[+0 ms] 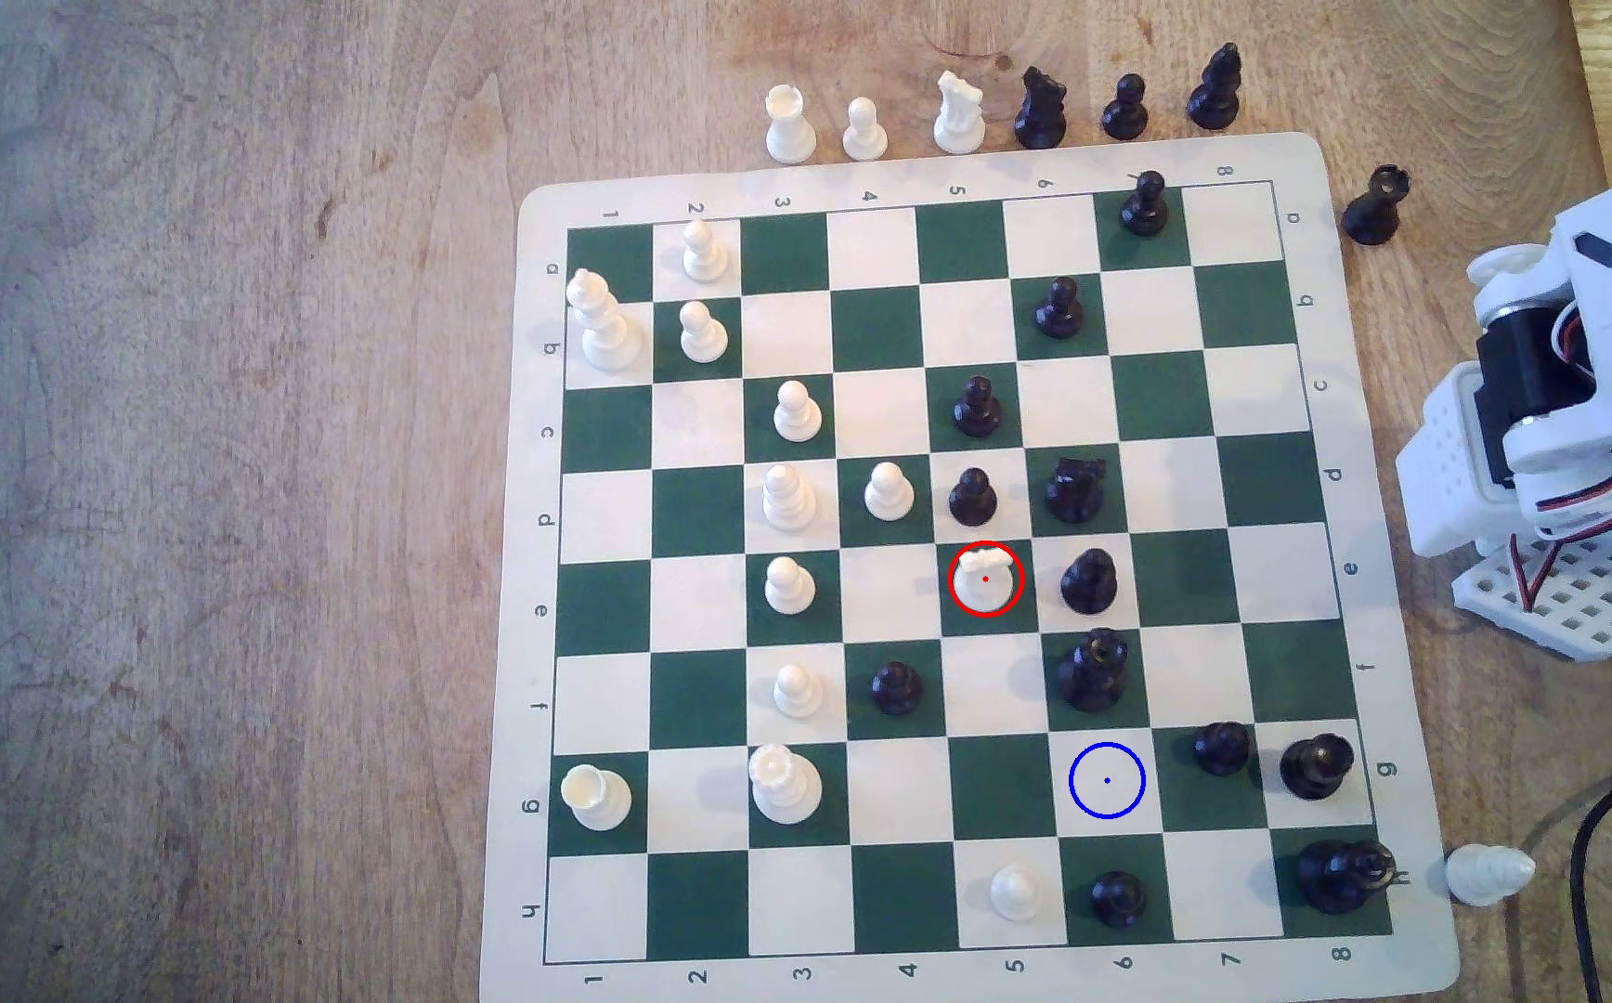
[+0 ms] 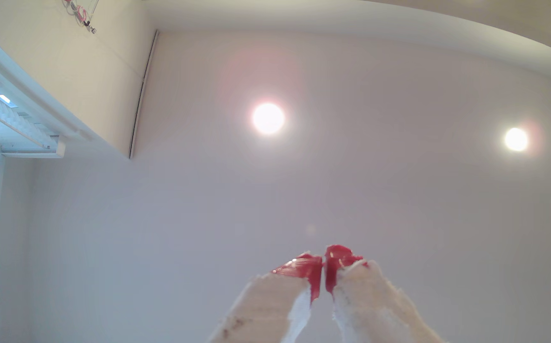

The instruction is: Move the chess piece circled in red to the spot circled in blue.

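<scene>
The claw (image 2: 323, 260) points up at a pale ceiling (image 2: 300, 198) with round lamps (image 2: 268, 118), so the wrist view catches none of the board below it. Its two red-tipped fingers (image 2: 304, 267) meet at the tips with only a thin seam between them, closed on nothing. Their white lower parts are cut off at the picture's edge.

In the exterior view the arm (image 1: 1555, 386) sits folded at the exterior view's right edge, off the chess mat (image 1: 1391, 617), partly cut by the frame; the claw itself cannot be made out there.

The chess piece (image 1: 983, 579) stands far from the arm, well in on the mat, on a green square inside a red ring with a red dot. It is a small white knight with a round base and a jagged, uneven top; the ring and blur make its head hard to read. A black piece (image 1: 973, 497) stands on the square just beyond it and another black piece (image 1: 1089, 582) on the square beside it, on the arm's side.

The spot (image 1: 1107, 780) is a bare cream square ringed in thin blue with a blue centre dot, nearer the arm than the knight and apart from it.
</scene>
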`<state>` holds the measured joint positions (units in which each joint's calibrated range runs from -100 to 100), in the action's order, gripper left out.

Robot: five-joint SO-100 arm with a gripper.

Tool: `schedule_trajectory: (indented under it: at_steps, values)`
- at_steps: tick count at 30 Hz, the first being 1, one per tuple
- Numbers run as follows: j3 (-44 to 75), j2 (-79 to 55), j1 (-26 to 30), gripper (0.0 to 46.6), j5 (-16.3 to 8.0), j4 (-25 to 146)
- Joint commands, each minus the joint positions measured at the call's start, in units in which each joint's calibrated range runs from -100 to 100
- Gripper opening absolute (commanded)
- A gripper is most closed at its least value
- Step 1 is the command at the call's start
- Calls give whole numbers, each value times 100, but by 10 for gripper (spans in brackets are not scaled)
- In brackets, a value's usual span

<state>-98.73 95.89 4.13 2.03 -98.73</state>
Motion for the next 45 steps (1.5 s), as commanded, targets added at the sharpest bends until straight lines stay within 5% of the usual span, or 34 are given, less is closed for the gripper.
schedule_trajectory:
  at_steps: [1,11,17,25,27,29,37,40,45]
  values:
    - [-117,-14,-440,2,5,-70]
    - [64,-14,-753,2,-20,3484]
    - [1469,-14,-1105,2,-34,7612]
    - [2213,-48,-1324,26,-44,10642]
    - [2222,-175,-1285,2,-484,11175]
    - [2240,-201,-1309,3,-493,11732]
    - [2929,-1245,-691,14,-361,13640]
    - [3255,-1881,-542,90,-234,14049]
    - [3400,-2374,-307,122,142,14623]
